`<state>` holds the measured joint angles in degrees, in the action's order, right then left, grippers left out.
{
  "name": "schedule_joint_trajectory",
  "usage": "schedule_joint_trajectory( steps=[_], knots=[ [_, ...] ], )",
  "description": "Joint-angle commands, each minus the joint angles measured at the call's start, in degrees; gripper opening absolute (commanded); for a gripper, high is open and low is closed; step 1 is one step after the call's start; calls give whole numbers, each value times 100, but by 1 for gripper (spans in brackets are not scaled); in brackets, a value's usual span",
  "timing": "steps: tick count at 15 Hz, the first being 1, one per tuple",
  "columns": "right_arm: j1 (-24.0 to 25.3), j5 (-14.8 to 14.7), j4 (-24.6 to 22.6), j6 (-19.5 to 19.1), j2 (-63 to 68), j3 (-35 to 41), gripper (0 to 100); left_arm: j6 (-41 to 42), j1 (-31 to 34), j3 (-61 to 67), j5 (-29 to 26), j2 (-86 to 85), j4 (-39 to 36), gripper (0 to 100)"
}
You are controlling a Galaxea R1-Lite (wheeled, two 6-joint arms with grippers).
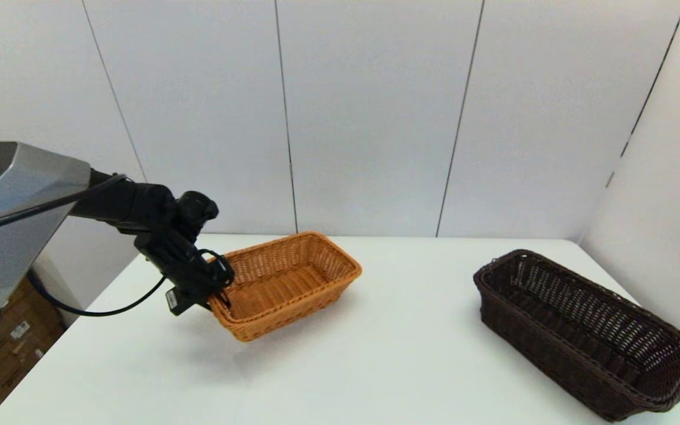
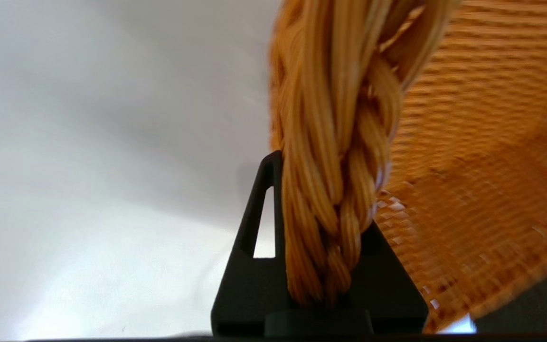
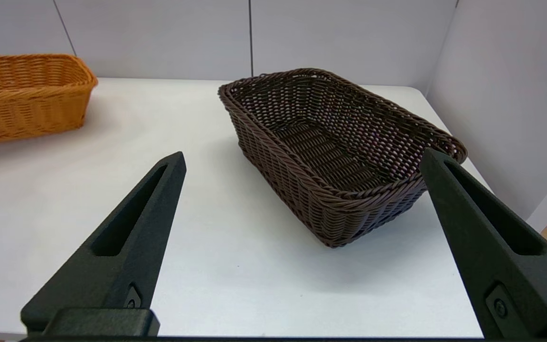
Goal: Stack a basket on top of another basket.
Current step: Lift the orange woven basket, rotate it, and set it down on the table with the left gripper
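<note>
Pinching the braided rim of the orange basket [image 1: 284, 283] with the left gripper [image 1: 217, 282], tilting that near end up off the white table [image 1: 375, 354]. Resting flat, well apart on the right: dark basket [image 1: 582, 330]. Hanging back spread wide before it: right gripper [image 3: 302, 164].

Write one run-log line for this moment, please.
left gripper: shut on orange-tan basket rim, near end raised | right gripper: open, facing dark brown basket | stack: not yet done
</note>
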<state>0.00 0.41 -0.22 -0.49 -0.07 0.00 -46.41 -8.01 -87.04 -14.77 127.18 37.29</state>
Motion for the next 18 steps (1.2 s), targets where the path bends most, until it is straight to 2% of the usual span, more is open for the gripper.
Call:
schedule_joint_trajectory(
  steps=[1, 10, 16, 18],
  knots=[
    [0, 2, -4, -4, 7, 9, 100, 510, -16, 223, -799, -563, -11, 0],
    [0, 2, -4, 5, 7, 9, 100, 2312, -649, 1031, -1317, -827, -82, 0],
    [0, 2, -4, -4, 7, 9, 100, 2417, -1273, 943, -1309, -757, -178, 0],
    [0, 2, -4, -4, 7, 9, 100, 2373, -1370, 943, -1317, -642, -424, 0]
  ],
)
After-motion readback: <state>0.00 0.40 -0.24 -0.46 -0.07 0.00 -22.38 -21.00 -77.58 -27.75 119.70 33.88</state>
